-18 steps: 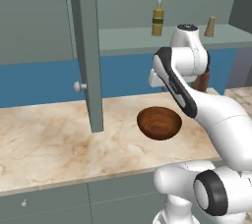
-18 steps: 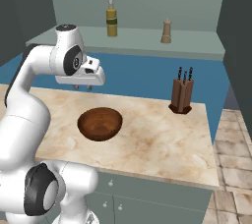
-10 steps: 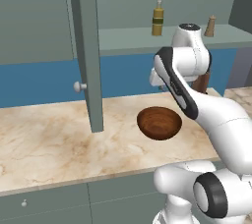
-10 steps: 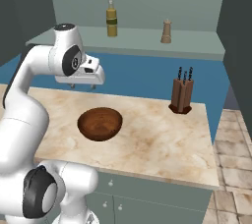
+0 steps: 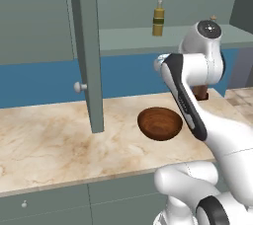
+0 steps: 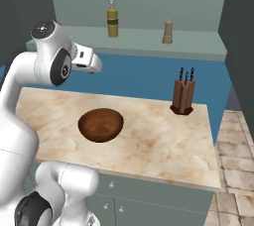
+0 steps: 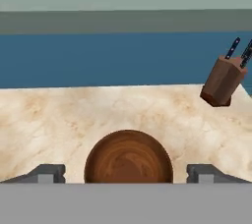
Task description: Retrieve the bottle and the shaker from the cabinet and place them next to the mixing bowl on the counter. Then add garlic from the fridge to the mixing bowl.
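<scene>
Beige marble counter [image 6: 149, 136] lies under the pincer [image 7: 126, 171], whose jaws stand wide apart and empty above the wooden bowl [image 7: 128, 156] near the counter's front edge. Bottle [image 6: 112, 17] and shaker [image 6: 168, 31] stand on the open cabinet's shelf [image 6: 144, 39]; a knife block [image 6: 182, 95] sits at the counter's back right corner.

Cabinet door [image 5: 88, 46] hangs open, edge-on over counter [image 5: 54, 145], blocks reach from left w/ knob sticking out. Shelf inside: bottle [image 6: 112, 18] and shaker [image 6: 168, 31] stand well apart, free room between + either side, approach from front open. Counter: mixing bowl [image 6: 100, 124] mid-front, knife block [image 6: 182, 96] at back right, well apart; bare marble between them and left of bowl. Gripper [image 7: 127, 174] fingers spread wide, bowl straight ahead below
</scene>
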Robot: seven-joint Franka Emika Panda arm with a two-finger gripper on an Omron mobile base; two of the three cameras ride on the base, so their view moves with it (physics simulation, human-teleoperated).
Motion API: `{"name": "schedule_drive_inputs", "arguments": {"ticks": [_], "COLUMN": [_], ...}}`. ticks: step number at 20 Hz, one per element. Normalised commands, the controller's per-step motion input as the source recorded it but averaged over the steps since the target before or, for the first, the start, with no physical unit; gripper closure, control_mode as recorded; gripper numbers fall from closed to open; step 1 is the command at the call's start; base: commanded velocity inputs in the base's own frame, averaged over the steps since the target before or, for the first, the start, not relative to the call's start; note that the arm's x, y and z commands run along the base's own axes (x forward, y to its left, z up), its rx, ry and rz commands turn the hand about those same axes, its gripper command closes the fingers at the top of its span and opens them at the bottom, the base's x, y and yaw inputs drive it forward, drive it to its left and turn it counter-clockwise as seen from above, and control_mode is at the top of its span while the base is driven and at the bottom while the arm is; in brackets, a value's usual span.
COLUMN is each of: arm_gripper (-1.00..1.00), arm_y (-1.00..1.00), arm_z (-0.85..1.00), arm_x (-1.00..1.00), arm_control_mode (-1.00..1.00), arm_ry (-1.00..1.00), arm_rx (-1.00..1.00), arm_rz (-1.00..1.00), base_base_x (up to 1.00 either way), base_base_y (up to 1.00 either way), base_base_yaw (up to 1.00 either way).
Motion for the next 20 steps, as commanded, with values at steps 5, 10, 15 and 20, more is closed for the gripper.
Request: {"name": "schedule_drive_inputs", "arguments": {"ticks": [5,10,15,20], "arm_gripper": [-1.0,-1.0,-1.0,-1.0], "arm_y": [-0.04,-0.1,-0.24,0.0], "arm_z": [0.8,0.76,0.33,0.0], "arm_x": [-0.01,0.0,0.04,0.24], "arm_control_mode": [-1.0,-1.0,-1.0,-1.0], "arm_ry": [-0.4,-0.27,-0.08,0.0], "arm_rx": [0.05,0.0,-0.01,-0.01], "arm_rz": [-0.07,-0.01,-0.03,-0.01], "base_base_x": [0.0,0.0,0.0,0.0], "base_base_y": [0.0,0.0,0.0,0.0], "base_base_yaw": [0.0,0.0,0.0,0.0]}}
